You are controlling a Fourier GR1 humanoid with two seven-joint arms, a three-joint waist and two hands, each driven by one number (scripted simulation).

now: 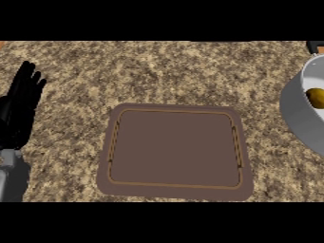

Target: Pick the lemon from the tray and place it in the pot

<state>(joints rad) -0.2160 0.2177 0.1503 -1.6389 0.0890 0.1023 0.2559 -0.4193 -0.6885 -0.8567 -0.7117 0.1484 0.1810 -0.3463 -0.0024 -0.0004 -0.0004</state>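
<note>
Lemon (320, 98) sits in pot (299, 118); left robot hand (11, 118) rests left of tray (175, 191)

Your left hand (14, 114) is black all over, with a dull sheen, long slim fingers and a broader palm. Just below the hand you see a short, pale grey wrist piece (8, 156) joining it to a thicker, rounded grey forearm (2, 182).
</note>
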